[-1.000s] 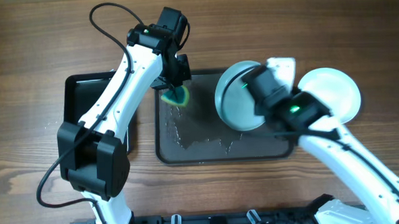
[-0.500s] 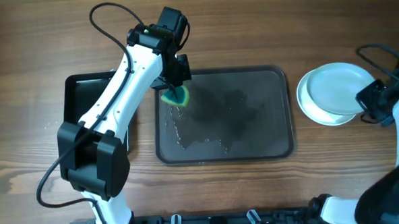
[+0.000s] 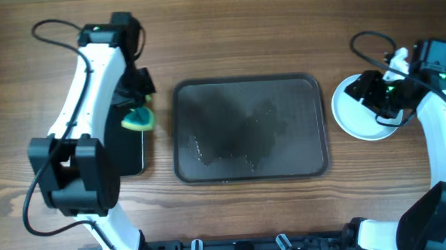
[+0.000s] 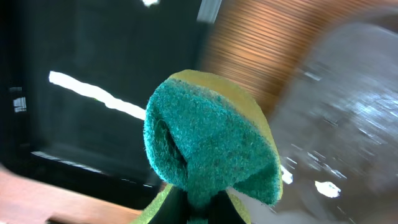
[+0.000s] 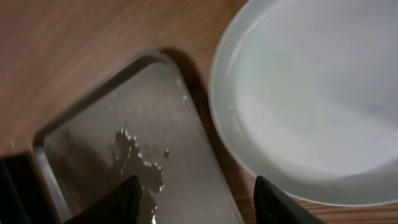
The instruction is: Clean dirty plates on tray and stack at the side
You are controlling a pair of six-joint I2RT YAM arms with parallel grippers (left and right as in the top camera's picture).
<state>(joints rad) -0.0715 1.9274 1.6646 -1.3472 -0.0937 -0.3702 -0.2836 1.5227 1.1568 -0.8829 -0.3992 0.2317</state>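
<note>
Reading the tray [image 3: 248, 94] as finished: it's bare now, only water droplets [image 3: 209, 152] and a wet sheen left on it, no plate on it. A second ago the right arm was carrying a plate over its right half; that plate is gone from there, so I judge the wipe-and-stack part done and both arms just clearing off.

Black tray [image 3: 130, 155] sits left of it on the worktop [image 3: 242, 34]. The left arm has swung away from the tray's top-left corner, where it hung half a second ago, and is now over the black tray's right edge. Looks like the sponge is headed for parking there.

Plates [image 3: 351, 123] are stacked on the worktop just right of the tray, apart from it. Top one looks clean in the right wrist view, no teal smear. I can't count the stack from here.

Sponge [image 4: 211, 143] is folded, green face out, pinched by the left fingers [image 3: 141, 95], clenched on it.

Right fingers [image 5: 127, 199] are spread with nothing between them. They hover over the stack's upper left; half a second ago they were off at its right side.
</note>
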